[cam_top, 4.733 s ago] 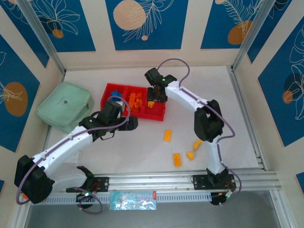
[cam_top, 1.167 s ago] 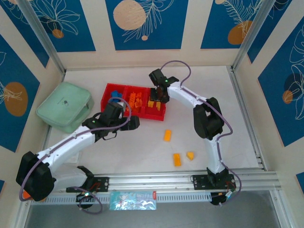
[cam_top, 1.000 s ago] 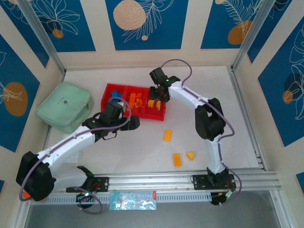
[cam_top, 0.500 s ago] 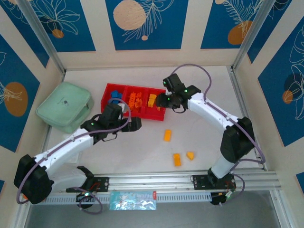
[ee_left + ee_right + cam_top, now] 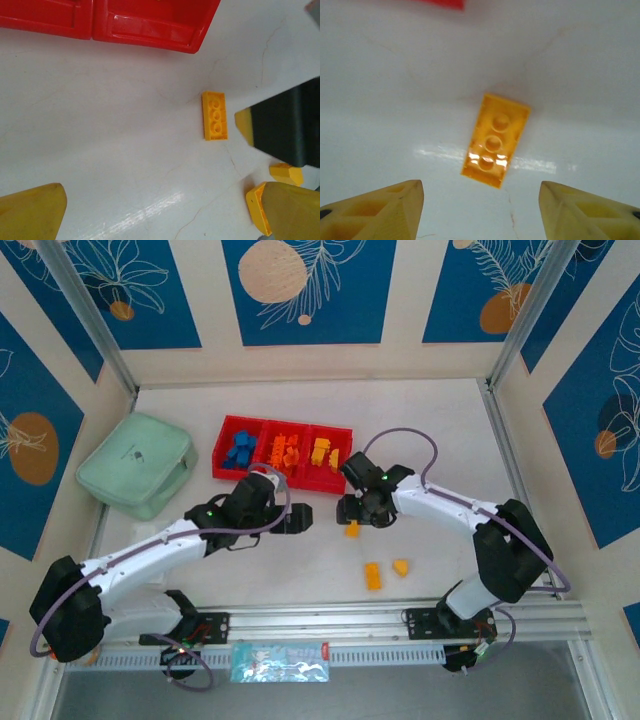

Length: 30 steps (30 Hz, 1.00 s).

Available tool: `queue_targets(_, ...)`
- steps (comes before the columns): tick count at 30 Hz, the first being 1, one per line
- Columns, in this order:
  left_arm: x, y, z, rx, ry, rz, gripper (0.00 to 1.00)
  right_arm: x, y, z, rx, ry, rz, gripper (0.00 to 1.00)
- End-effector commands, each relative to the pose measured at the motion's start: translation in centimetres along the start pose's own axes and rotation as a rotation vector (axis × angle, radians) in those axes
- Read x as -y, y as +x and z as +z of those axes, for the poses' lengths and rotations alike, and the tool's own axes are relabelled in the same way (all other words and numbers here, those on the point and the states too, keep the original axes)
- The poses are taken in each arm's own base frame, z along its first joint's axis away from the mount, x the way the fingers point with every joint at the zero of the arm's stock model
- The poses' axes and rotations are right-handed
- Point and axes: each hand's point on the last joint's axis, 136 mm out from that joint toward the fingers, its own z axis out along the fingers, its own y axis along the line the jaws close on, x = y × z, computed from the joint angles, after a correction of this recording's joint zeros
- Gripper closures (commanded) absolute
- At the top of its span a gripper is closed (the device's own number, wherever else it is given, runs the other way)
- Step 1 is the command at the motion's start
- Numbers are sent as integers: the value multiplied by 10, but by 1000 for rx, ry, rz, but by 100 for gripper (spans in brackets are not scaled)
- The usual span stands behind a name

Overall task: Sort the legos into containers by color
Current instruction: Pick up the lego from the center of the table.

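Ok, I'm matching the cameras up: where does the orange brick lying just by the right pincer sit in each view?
Top external: orange brick on the table at the tip of the right pincer, nearer than the red tray.
Left wrist: right of centre, below the tray's corner.
Right wrist: centre, ahead of the open fingertips.
Shared landmark: the red tray.

The right gripper (image 5: 351, 511) has left the shallow red plastic tray (image 5: 233, 421) and now hangs over a flat yellow-orange plastic brick (image 5: 352, 530); the left gripper (image 5: 300, 516) has edged closer
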Motion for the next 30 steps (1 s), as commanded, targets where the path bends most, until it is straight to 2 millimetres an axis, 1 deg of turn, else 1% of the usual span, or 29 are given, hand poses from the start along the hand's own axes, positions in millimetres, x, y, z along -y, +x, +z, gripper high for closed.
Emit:
queue_targets(1, -2, 1, 3, 19, -10, -16, 1, 2, 5, 8, -1, 10, 58, 35)
queue_targets(6, -5, 2, 4, 21, -21, -19, 1, -10, 7, 25, -23, 1, 32, 33)
queue_targets(10, -7, 3, 3, 22, -29, -19, 1, -8, 6, 37, -38, 59, 23, 33)
queue_targets(14, -10, 4, 2, 27, -38, -19, 1, -6, 2, 40, -25, 95, 17, 36)
queue_targets(17, -11, 5, 3, 25, -44, -19, 1, -4, 2, 47, -39, 107, 13, 39)
queue_targets(20, -12, 5, 5, 19, -51, -16, 1, -2, 2, 51, -49, 128, 9, 44)
queue_targets(23, -12, 5, 5, 13, -55, -11, 1, -3, 3, 53, -52, 126, -2, 52)
queue_targets(27, -13, 4, 4, 18, -62, -7, 1, -3, 4, 49, -55, 126, -15, 63)
queue_targets(30, -10, 2, 2, 24, -52, -8, 1, -5, 4, 42, -53, 104, -28, 68)
